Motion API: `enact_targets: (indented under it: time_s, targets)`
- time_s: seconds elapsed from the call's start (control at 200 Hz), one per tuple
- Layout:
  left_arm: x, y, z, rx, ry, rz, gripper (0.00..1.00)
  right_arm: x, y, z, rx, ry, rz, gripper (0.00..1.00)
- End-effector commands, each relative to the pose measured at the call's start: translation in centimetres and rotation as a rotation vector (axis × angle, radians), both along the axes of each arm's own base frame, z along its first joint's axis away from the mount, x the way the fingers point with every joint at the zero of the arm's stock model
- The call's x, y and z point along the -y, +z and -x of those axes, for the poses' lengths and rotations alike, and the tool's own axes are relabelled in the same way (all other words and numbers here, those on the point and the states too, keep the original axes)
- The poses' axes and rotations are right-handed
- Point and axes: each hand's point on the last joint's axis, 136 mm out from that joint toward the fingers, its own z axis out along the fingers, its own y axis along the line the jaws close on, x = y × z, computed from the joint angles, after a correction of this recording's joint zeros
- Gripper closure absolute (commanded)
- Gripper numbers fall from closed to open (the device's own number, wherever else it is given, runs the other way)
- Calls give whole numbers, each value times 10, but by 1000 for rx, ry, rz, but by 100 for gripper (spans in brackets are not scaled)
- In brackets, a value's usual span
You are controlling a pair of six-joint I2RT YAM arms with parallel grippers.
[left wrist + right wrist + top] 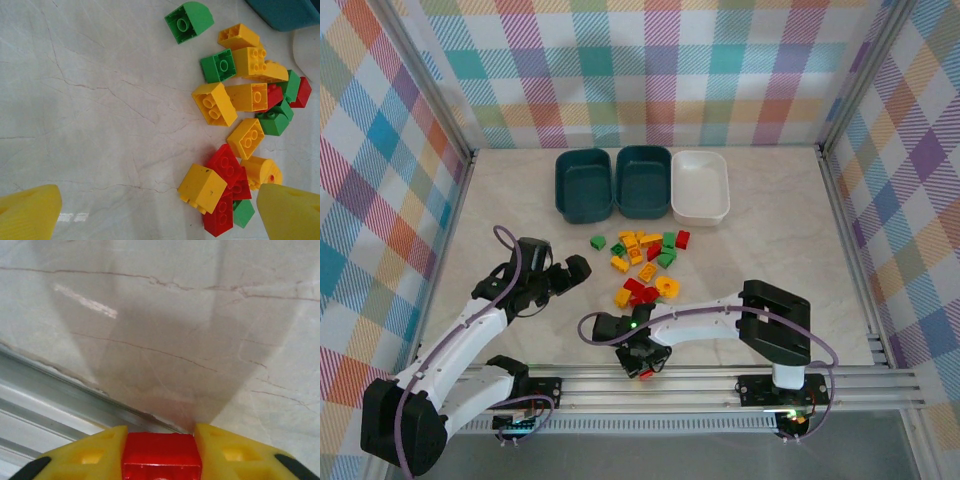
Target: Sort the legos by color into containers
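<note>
**Current state.** In the right wrist view, the right gripper [161, 440] is clenched on a small red plastic brick [161, 459]. Both yellow fingers [107, 447] press against its sides at the bottom centre of the frame. In the top view this gripper [642, 365] sits at the lower centre, just beside the aluminium rail [720, 380]. The left gripper [570, 275] stands fully released at centre left. Its wrist view looks onto the loose pile of red, yellow-orange and green bricks [240, 115].

**Targets.** Two dark teal rounded plastic tubs [584, 185] and one white rounded plastic tub [700, 186] stand in a row at upper centre. They are beyond the pile [645, 262] and well apart from the held brick. All three appear empty.

**Hazards.**
- The grasp appears to sit near the fingertips. A fast lift or swing could let the brick rotate and slip out.
- The path to the tubs crosses the pile. A low carry would scatter bricks.
- The left gripper hovers near that path, so arm contact is possible.
- Release above a tub rim could bounce the brick out.
</note>
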Motion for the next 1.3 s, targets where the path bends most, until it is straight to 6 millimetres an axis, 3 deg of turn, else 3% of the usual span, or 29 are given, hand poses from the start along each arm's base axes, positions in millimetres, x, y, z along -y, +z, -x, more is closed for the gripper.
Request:
enact_targets:
  time_s: [0.0,0.195,0.335,0.47,0.595,0.67,0.79,0.915,1.035,1.09,1.115,1.155,1.295]
  targets:
    - [-4,-5,4,-15,-3,-11,0,1,4,0,16,-1,20,69]
    - [-5,-5,1,-12,2,-10,0,5,25,-25,128,-4,11,74]
    - [-1,-9,-3,-23,-4,3,0,12,58,-74,240,-21,-16,75]
    - [7,-18,-7,-54,-27,25,0,27,102,-161,395,-84,-85,75]
    - [18,-29,-9,-95,-59,56,0,61,140,-260,540,-228,-161,75]
    - [21,-33,-9,-111,-72,65,0,89,152,-316,607,-335,-202,75]
    - [24,-34,-12,-134,-97,51,1,131,140,-392,614,-497,-236,75]
    - [27,-33,-17,-155,-118,33,3,149,113,-450,563,-556,-244,74]
    - [34,-37,-22,-171,-134,40,7,152,94,-480,512,-565,-236,68]
    - [40,-40,-23,-186,-147,42,9,153,95,-487,513,-557,-234,55]
    - [43,-41,-23,-193,-155,41,9,154,99,-490,526,-556,-232,47]
    - [47,-43,-24,-203,-168,36,10,154,109,-491,551,-549,-239,43]
    - [62,-45,-24,-205,-226,-31,11,157,152,-474,633,-548,-283,37]
